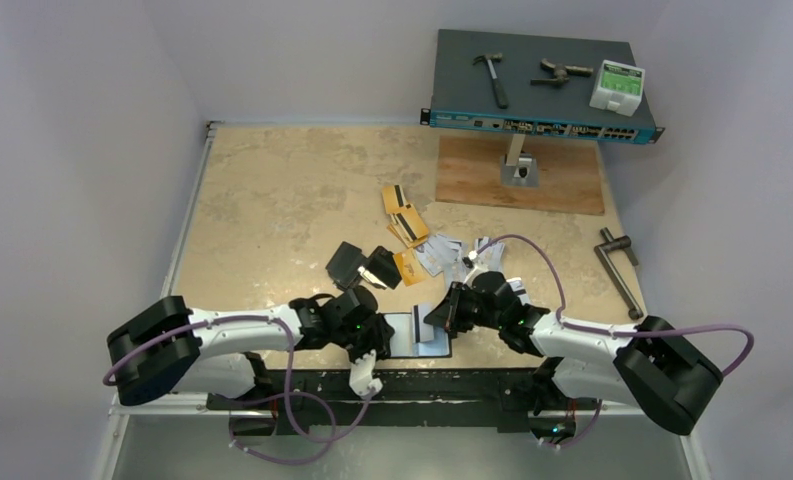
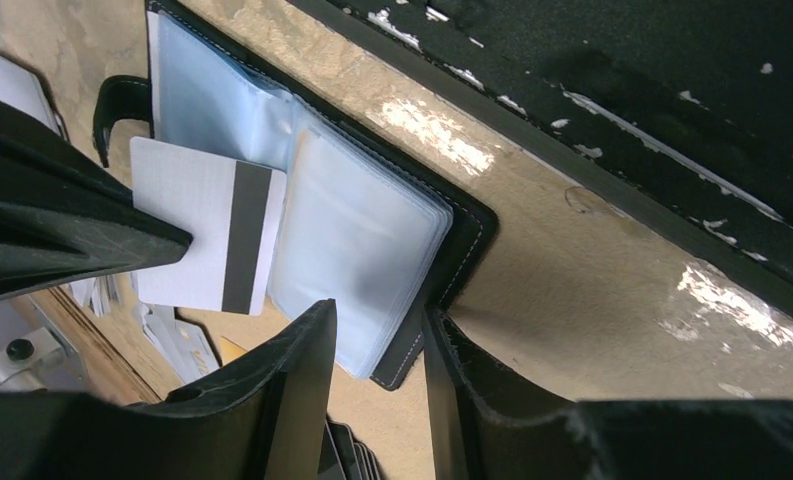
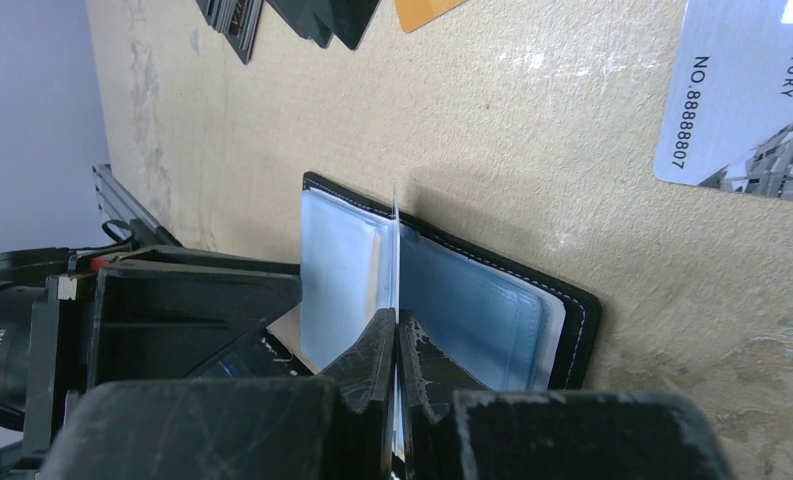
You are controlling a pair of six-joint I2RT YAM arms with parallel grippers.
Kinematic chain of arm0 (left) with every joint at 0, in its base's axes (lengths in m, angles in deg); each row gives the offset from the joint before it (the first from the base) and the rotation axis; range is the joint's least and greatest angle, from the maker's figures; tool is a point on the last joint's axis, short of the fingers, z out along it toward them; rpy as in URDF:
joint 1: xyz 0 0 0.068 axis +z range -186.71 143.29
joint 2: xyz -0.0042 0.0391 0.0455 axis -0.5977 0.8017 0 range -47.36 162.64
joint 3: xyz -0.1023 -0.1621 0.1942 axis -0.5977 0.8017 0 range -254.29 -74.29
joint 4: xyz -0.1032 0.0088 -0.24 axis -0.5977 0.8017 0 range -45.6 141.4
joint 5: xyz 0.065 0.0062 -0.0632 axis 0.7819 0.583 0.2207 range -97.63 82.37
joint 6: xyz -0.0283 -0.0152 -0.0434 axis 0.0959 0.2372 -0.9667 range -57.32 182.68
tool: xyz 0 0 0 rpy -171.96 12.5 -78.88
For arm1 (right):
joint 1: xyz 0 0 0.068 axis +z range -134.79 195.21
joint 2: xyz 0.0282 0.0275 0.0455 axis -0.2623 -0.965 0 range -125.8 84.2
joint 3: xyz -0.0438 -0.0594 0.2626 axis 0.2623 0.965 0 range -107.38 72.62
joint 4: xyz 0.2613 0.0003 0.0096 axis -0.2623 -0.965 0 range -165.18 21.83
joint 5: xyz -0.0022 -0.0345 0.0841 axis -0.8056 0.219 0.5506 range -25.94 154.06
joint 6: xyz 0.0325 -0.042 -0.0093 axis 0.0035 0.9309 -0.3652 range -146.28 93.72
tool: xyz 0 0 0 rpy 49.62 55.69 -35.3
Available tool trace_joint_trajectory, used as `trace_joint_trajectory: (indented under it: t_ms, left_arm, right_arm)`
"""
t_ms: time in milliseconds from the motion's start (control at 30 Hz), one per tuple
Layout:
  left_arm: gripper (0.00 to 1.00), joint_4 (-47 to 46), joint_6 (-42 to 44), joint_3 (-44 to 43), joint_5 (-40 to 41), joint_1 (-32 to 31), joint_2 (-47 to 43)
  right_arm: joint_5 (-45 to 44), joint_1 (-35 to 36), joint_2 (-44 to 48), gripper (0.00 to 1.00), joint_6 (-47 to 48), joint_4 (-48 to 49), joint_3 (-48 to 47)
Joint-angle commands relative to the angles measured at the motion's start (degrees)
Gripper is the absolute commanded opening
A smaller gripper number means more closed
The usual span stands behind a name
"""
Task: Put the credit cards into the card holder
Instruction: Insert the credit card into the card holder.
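At 6 o'clock on the table (image 1: 272, 190): your card holder (image 2: 362, 230) lies open, clear sleeves up.
Your left gripper (image 2: 377, 315): part open over the holder's end.
Your right gripper (image 3: 397, 325): pinching a striped silver-white card (image 2: 197, 225), edge at the sleeves.
Your loose cards (image 1: 409, 228): heaped at 12 o'clock of the holder.

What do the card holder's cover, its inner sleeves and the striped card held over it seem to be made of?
The card holder cover looks like black leather or imitation, matte, with white edge stitching. Its sleeves look like thin clear plastic, glossy, bluish. The card seems stiff white plastic, with a dark stripe.
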Motion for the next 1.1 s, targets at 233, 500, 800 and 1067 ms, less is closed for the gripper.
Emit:
trace_joint_trajectory:
  t_ms: [233, 500, 800, 1067]
  left_arm:
    - [0.38, 13.04, 5.01, -2.72, 2.47, 0.08, 2.16]
    - [0.34, 6.69, -3.41, -5.42, 0.86, -0.86, 6.36]
    - [0.26, 8.78, -19.11, -8.69, 3.32, -6.59, 9.29]
    - [0.27, 7.7, -31.96, -11.03, 6.55, -11.12, 12.15]
  right_arm:
    - [-0.37, -0.28, 0.7, 0.0, 2.11, -0.34, -0.9]
    - [-0.54, -0.39, 0.61, 0.0, 0.78, 2.08, 0.85]
    - [0.37, -6.52, 3.27, 0.0, 2.32, 1.01, 1.5]
    - [2.21, -8.32, 10.03, 0.0, 3.35, -1.92, 4.14]
